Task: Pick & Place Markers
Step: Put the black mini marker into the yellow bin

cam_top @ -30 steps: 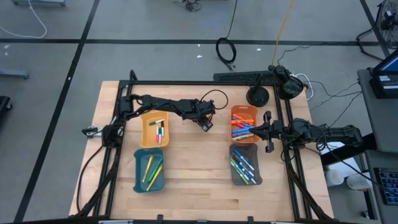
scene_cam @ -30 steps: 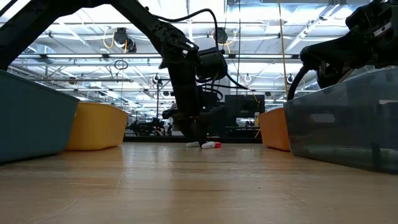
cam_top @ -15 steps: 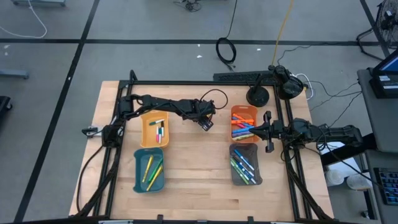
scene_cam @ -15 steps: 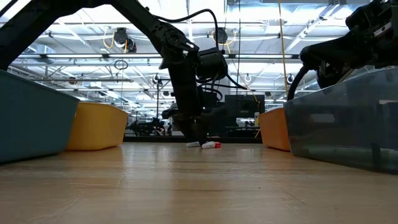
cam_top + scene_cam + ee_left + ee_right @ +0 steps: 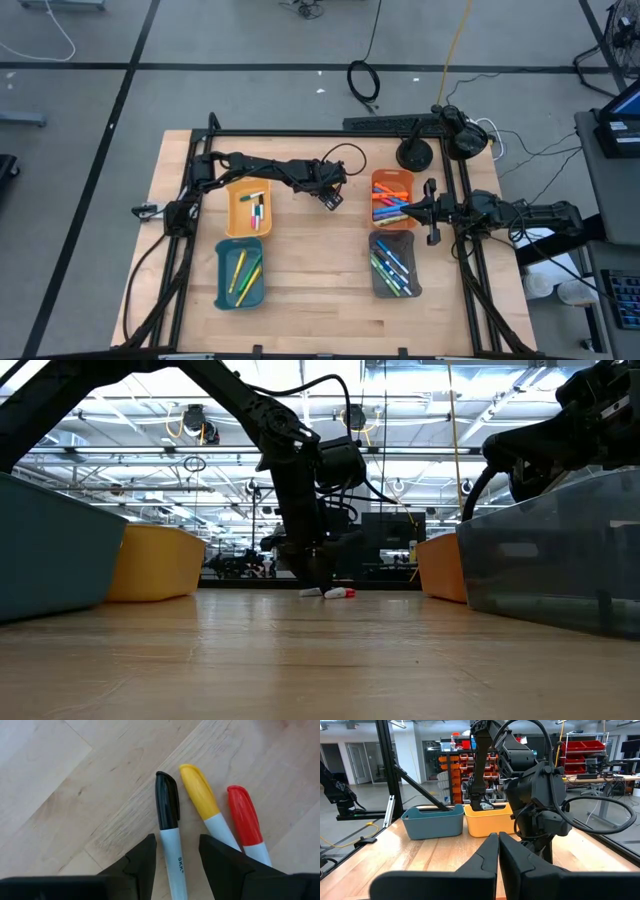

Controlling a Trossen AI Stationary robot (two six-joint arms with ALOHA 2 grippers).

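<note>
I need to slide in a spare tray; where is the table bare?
The widest bare wood runs down the middle, between the teal tray and grey tray. The front edge is free too. It is crowded at the back centre, where the left gripper straddles a black marker beside two more.

Changes logged: none. My left pincer (image 5: 176, 851) remains open astride the black-capped marker (image 5: 169, 834); no marker near it has shifted.
</note>
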